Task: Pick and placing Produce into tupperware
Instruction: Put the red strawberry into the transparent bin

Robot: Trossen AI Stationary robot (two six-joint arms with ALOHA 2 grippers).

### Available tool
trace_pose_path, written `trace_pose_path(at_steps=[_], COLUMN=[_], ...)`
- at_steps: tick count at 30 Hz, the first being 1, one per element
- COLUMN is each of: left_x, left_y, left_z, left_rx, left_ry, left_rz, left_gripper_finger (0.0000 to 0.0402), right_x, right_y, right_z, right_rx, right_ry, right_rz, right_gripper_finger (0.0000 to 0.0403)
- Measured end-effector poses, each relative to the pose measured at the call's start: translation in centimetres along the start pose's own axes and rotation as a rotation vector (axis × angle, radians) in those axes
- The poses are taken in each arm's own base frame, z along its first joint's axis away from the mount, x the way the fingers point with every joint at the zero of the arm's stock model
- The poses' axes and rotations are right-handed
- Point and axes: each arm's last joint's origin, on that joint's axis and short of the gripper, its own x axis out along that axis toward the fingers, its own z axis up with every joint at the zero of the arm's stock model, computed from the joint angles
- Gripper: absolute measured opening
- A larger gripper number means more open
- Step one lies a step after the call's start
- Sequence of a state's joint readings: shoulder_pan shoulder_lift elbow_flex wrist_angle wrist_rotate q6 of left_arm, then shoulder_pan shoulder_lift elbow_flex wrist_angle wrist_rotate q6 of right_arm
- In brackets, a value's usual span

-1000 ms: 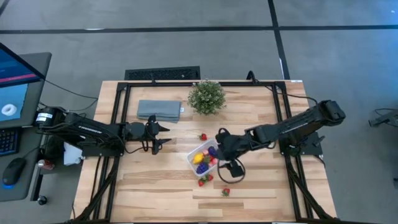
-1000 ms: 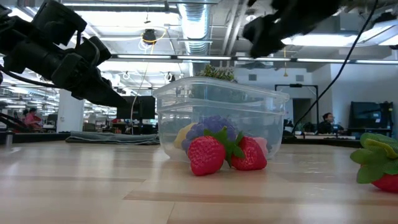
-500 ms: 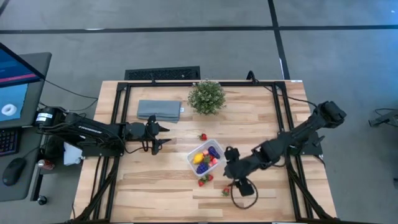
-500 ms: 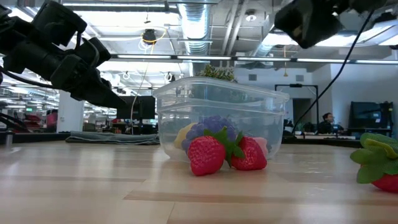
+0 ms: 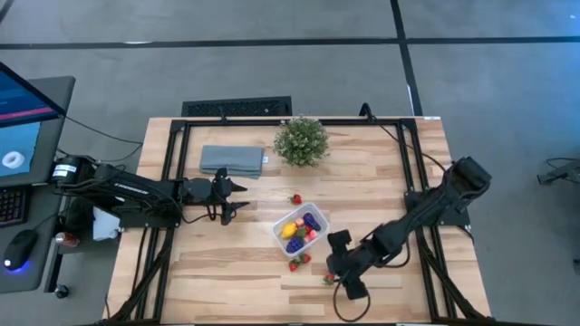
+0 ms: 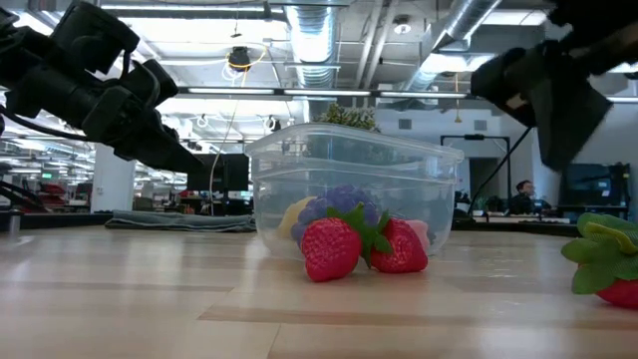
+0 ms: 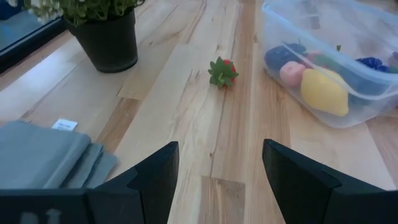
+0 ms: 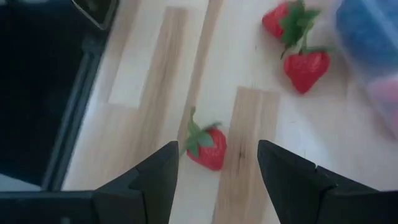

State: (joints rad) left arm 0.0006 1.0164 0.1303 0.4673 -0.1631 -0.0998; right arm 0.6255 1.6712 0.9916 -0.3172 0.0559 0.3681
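Partly filled tupperware point(image 5: 300, 228); four strawberries left outside: one point(image 8: 207, 147) beneath wide, empty right gripper point(image 8: 217, 180), pair point(image 6: 364, 246) alongside, another point(image 7: 222, 72) beyond open left gripper point(image 7: 214, 180).

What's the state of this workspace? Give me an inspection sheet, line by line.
Surface: wooden table, in a black frame.
Job's things: tupperware holds yellow, purple and pink pieces; two strawberries lie against it, a lone strawberry nearer the front edge, another strawberry toward the plant.
Clutter: potted plant, folded grey cloth.
Grippers: right gripper open, over the lone strawberry; left gripper open, empty, waiting beside the cloth.
Cables: black cable loops under the right arm.
Surroundings: desk with monitor and mouse; people far behind in the low view.
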Motion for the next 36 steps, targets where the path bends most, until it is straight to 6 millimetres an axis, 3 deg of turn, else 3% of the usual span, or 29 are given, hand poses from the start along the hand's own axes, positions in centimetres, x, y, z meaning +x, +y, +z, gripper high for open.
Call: trace_pose_path(at_steps=[13, 36], left_x=[0.0, 0.0], left_y=[0.0, 0.0], left_z=[0.0, 0.0], left_rx=[0.0, -0.009], left_ry=[0.0, 0.003], left_rz=[-0.002, -0.002], left_gripper_finger=[0.0224, 0.0224], right_x=[3.4, 3.4], right_y=[-0.2, 0.1], right_z=[-1.4, -0.7], right_rx=[0.028, 0.042], right_ry=[0.1, 0.043], right_rz=[-0.032, 0.019], right_gripper_finger=[0.0244, 0.0252])
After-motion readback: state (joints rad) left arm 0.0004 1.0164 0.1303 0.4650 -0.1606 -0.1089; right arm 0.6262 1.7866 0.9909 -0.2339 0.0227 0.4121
